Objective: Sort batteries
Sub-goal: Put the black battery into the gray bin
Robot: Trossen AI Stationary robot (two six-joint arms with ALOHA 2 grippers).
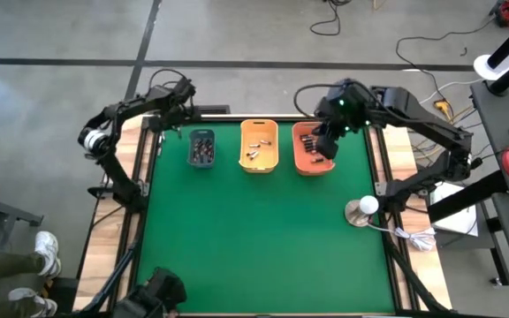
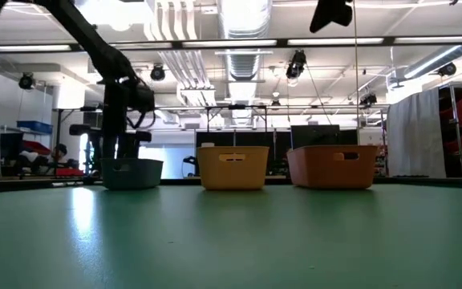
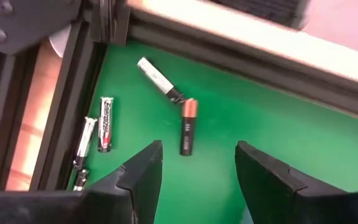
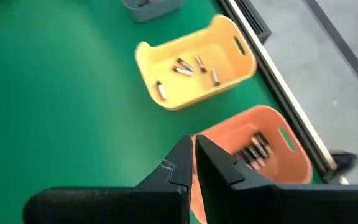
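Note:
Several loose batteries lie on the green mat in the table's far left corner: a black cell with a copper end (image 3: 188,127), a silvery one (image 3: 159,79), a black one (image 3: 105,123) and a thin silvery one (image 3: 84,143). My left gripper (image 3: 197,168) hovers open above them, the black-and-copper cell showing between its fingers; it also shows in the high view (image 1: 168,124). My right gripper (image 4: 193,158) is shut, with nothing visible between its fingers, above the orange bin (image 4: 260,149), which holds dark batteries. The yellow bin (image 4: 194,65) holds light ones. The grey-blue bin (image 1: 201,148) holds dark ones.
The three bins stand in a row along the table's far edge (image 2: 233,167). The black frame rail (image 3: 55,112) runs close beside the loose batteries. A round silvery object (image 1: 360,210) with a cable sits at the right edge. The mat's middle and near part (image 1: 254,238) is bare.

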